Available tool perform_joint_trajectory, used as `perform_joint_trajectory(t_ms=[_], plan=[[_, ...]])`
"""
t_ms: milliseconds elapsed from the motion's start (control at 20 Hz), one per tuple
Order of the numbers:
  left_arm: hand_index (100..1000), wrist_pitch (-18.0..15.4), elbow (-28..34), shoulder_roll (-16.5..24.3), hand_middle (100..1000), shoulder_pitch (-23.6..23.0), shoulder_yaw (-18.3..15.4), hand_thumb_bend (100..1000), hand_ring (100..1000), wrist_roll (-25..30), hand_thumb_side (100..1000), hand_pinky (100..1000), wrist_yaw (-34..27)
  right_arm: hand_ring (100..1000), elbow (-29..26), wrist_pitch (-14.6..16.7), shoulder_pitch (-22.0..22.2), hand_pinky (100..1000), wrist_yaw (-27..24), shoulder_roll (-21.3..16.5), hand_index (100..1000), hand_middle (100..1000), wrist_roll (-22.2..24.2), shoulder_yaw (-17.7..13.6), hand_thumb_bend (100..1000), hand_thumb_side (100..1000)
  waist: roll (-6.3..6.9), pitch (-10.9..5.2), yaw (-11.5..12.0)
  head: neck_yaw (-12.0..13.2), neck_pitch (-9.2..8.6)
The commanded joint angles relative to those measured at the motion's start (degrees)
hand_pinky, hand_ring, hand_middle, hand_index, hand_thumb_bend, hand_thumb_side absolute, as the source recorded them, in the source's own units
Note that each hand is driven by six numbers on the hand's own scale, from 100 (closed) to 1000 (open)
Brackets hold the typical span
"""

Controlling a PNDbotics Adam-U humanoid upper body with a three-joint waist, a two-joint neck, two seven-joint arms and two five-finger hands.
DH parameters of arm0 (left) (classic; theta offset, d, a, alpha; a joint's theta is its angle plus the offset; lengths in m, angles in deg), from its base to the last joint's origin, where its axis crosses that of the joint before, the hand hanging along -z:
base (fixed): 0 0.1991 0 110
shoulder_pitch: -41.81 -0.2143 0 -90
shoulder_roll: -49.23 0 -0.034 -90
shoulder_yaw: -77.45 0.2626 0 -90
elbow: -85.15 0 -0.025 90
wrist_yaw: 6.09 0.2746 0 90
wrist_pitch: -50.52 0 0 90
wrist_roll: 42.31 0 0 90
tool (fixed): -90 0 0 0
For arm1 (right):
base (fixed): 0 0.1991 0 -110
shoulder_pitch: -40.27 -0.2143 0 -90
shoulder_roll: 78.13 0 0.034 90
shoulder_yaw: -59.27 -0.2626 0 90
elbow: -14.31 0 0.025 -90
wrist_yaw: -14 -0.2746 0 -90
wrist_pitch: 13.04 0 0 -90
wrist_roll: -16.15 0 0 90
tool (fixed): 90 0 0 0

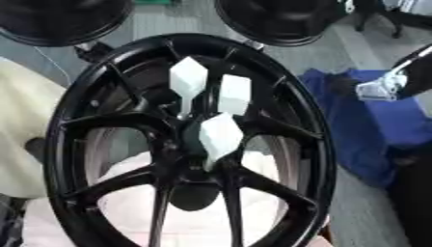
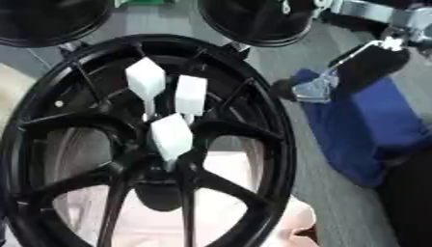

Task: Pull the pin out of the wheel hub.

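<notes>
A black spoked wheel [image 1: 63, 125] fills the middle of both views. Three white pins with faceted heads stand in its hub [image 1: 192, 166]: one at the upper left [image 1: 188, 77], one to its right [image 1: 234, 94], and one nearest me [image 1: 220, 135]. My right hand [image 2: 363, 67] comes in from the upper right. It is black with a silver part and hangs over a blue cloth, well right of the wheel's rim and apart from the pins. Nothing touches the pins. My left hand shows in neither view.
Two more black wheels lie at the top, one at the left [image 1: 59, 19] and one at the right [image 1: 278, 19]. A blue cloth [image 1: 371, 130] lies right of the wheel on grey floor. A cream cover [image 1: 21, 125] sits at the left, and a pale pad [image 1: 194, 222] under the wheel.
</notes>
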Motion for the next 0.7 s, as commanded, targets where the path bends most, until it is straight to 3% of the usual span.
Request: perform_joint_trajectory(t_ms=[50, 700], plan=[[705, 0.1, 0.9, 1.3, 519, 0.3, 0.0, 141, 569, 0.1, 628, 961, -0.1, 840, -0.7, -3.6, -2.3, 838, -0.3, 0.2, 792, 793, 2.1, 1.0, 444, 422, 0.04, -1.56, 0.1, -0.5, -0.29], [704, 0.4, 0.9, 1.0, 518, 0.5, -0.1, 142, 570, -0.2, 631, 962, -0.3, 842, -0.7, -17.9, -8.0, 841, -1.8, 6.2, 809, 794, 7.0, 6.1, 540, 361, -0.41, -1.4, 1.3, -2.2, 2.51]])
